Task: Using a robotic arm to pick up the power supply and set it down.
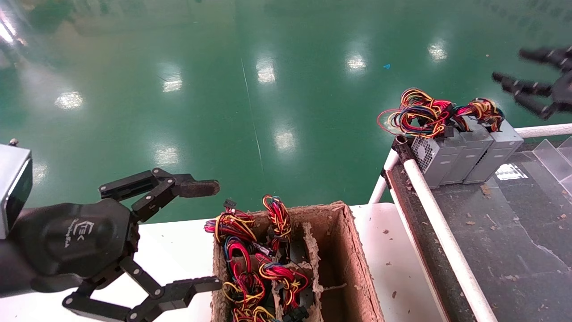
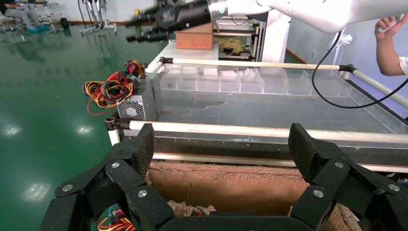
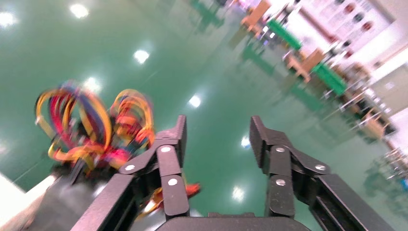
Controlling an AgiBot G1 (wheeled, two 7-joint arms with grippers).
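In the head view, your power supply (image 1: 494,154), a slim grey box with bundled wires, stood on the dark tabletop (image 1: 505,232) corner beside two others; your right hand (image 1: 514,71) hovered spread above green floor (image 1: 268,89). The left wrist view showed your left hand (image 2: 219,156) spread over a cardboard box (image 2: 226,185). The right wrist view showed spread fingers (image 3: 175,154) near blurred wires (image 3: 91,125).

Open air surrounds my right end effector (image 1: 507,67) above the green floor (image 1: 268,89); tangled wires (image 1: 429,112) crown the power supplies (image 1: 469,154), crowding any approach from above.
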